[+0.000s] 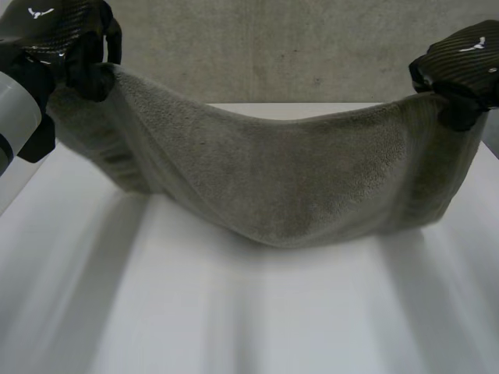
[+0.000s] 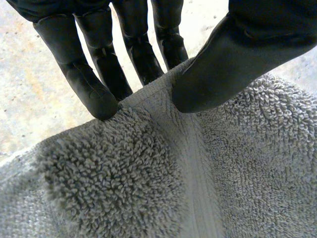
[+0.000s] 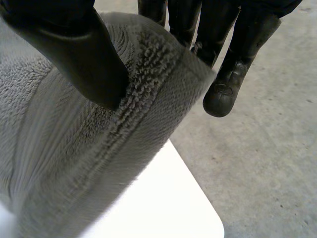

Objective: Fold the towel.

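A grey-green terry towel (image 1: 281, 179) hangs in a sagging span between my two hands, its lower edge clear above the white table (image 1: 234, 312). My left hand (image 1: 86, 66) holds the towel's upper corner at the left side, raised above the table. In the left wrist view its thumb (image 2: 233, 64) presses the towel (image 2: 163, 173) against the fingers (image 2: 94, 94) behind the woven band. My right hand (image 1: 460, 74) holds the opposite upper corner at the right. In the right wrist view its thumb (image 3: 79, 54) pinches the towel's hem (image 3: 124, 109) against the fingers (image 3: 223, 94).
A grey concrete wall or floor (image 1: 273, 47) lies beyond the table's far edge. The right wrist view has the table's rounded corner (image 3: 198, 208) under the towel, with concrete floor (image 3: 267, 163) past it. Bare tabletop spreads in front of the towel.
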`<state>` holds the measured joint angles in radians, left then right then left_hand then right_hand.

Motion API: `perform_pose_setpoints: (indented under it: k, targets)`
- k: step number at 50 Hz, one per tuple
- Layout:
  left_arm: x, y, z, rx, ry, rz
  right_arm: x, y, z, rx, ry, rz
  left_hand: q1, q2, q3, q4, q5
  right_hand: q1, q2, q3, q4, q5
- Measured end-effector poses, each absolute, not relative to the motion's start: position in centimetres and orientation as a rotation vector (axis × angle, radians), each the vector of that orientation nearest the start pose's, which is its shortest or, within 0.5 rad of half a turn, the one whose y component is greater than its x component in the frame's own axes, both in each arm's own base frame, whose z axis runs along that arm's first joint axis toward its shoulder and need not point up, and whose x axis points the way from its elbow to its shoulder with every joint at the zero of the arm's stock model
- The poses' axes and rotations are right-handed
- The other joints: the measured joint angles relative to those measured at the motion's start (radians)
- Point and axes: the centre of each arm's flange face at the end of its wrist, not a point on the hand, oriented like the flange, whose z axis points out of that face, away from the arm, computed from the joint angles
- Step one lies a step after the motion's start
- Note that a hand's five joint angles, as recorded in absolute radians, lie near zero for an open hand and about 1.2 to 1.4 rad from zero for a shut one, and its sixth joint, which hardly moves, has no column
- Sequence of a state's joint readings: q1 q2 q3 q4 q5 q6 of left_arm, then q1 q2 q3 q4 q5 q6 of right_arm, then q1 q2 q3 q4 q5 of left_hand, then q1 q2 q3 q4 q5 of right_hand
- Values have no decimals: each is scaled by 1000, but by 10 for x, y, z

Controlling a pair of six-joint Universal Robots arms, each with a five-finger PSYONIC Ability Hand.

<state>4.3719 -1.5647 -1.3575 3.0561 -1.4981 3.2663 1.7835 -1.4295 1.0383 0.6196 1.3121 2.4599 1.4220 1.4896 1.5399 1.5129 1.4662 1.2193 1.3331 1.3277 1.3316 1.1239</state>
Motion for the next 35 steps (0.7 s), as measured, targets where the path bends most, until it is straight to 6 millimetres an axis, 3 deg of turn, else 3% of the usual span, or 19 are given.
perform_pose_setpoints:
  k: [3, 10, 14, 17, 19, 23, 26, 30, 32, 35]
  targets:
    - [-232, -249, 364, 599, 2145, -2461, 220, -264, 368, -1396, 2157, -1986, 0, 0, 0, 0, 0, 0, 0, 0, 0, 0]
    - [-237, -278, 320, 713, 2193, -2226, 239, -289, 341, -1508, 2165, -1907, 0, 0, 0, 0, 0, 0, 0, 0, 0, 0]
    - [-243, -306, 295, 776, 2187, -2124, 251, -323, 324, -1507, 2153, -1978, 0, 0, 1, 0, 0, 0, 0, 0, 0, 0]
    - [-249, -330, 294, 772, 2128, -2140, 260, -354, 322, -1467, 2088, -2153, 0, 0, 1, 0, 0, 0, 0, 0, 0, 0]
    - [-253, -346, 303, 745, 2054, -2197, 265, -372, 327, -1425, 2022, -2292, 0, 0, 1, 0, 0, 0, 0, 0, 0, 0]
    - [-260, -376, 342, 638, 1819, -2396, 276, -407, 357, -1234, 1756, -2708, 0, 0, 2, 0, 0, 0, 0, 0, 0, 0]
    - [-264, -387, 396, 473, 1527, -2623, 284, -416, 391, -1015, 1485, -2981, 0, 0, 2, 0, 0, 0, 0, 0, 0, 0]
    - [-263, -385, 440, 308, 1283, -2811, 289, -410, 418, -831, 1290, -3085, 0, 0, 3, 0, 0, 0, 0, 0, 0, 0]
    - [-263, -383, 446, 268, 1244, -2856, 289, -407, 421, -801, 1274, -3071, 0, 0, 3, 0, 3, 0, 0, 0, 0, 0]
    - [-265, -383, 438, 255, 1278, -2874, 290, -402, 415, -823, 1317, -3001, 0, 0, 3, 0, 4, 0, 0, 0, 0, 0]
